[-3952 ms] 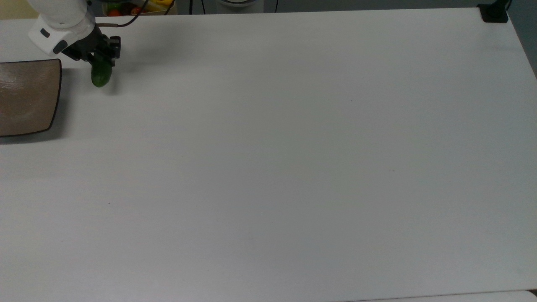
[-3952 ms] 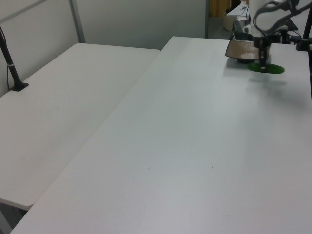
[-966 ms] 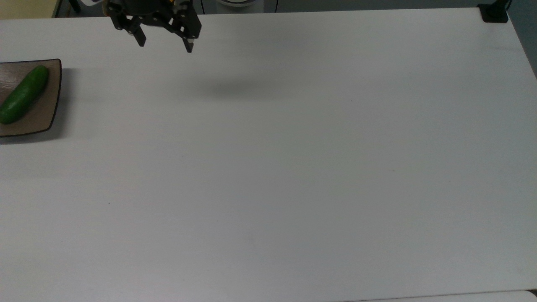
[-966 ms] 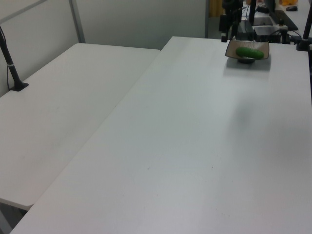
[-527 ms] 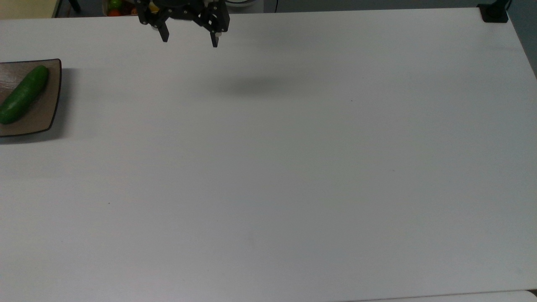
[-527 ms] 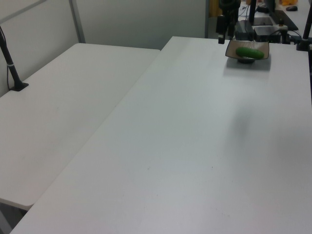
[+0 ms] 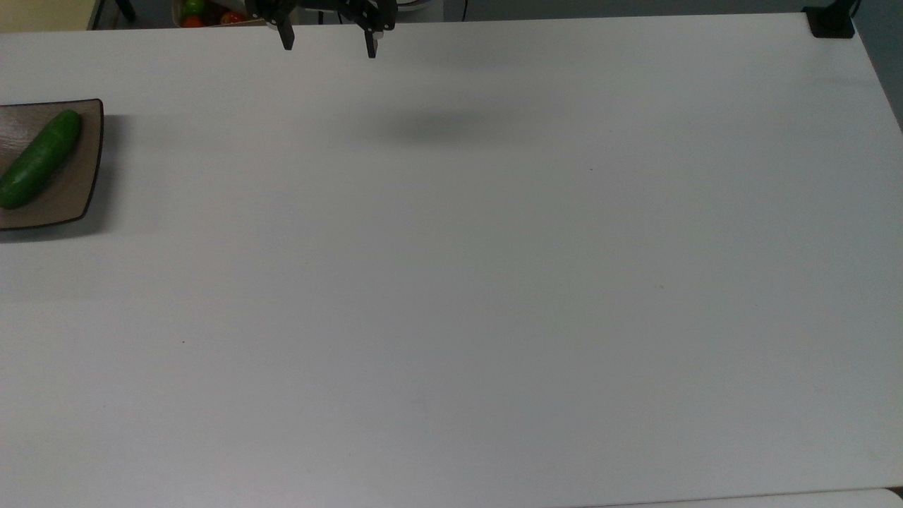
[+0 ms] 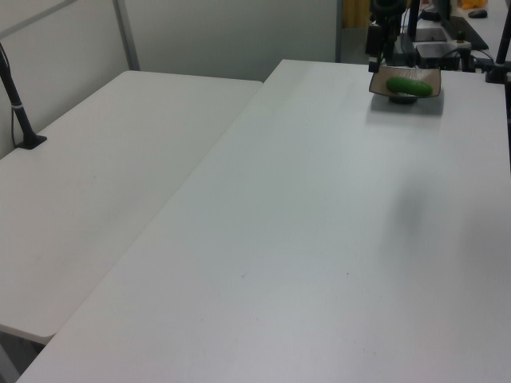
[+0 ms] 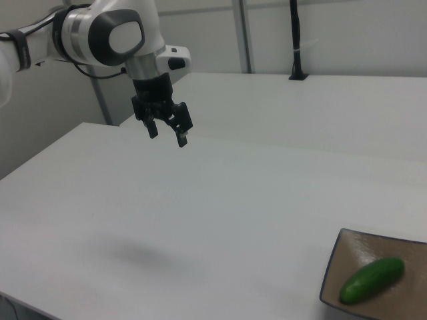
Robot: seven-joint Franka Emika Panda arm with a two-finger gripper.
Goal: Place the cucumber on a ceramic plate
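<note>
The dark green cucumber (image 7: pixel 39 159) lies diagonally on the square brown-grey ceramic plate (image 7: pixel 76 190) at the top view's left edge. In the right view the cucumber (image 9: pixel 371 281) rests on the plate (image 9: pixel 347 255) at the bottom right. The left view has the cucumber (image 8: pixel 409 86) on the plate (image 8: pixel 385 79) at the far end of the table. My gripper (image 7: pixel 329 39) hangs open and empty high above the table's far edge, well to the right of the plate in the top view. In the right view the gripper (image 9: pixel 167 134) hovers far from the plate.
The white table (image 7: pixel 494 282) stretches wide. A box of red and green produce (image 7: pixel 204 12) sits beyond the far edge. A black clamp (image 7: pixel 831 21) grips the top view's right corner. A second white table (image 8: pixel 96 183) adjoins in the left view, with a black post (image 8: pixel 20 112).
Four seconds ago the gripper held the cucumber beside the plate; the cucumber now lies on the plate. Over the last second the open gripper moved slightly toward the far edge in the top view.
</note>
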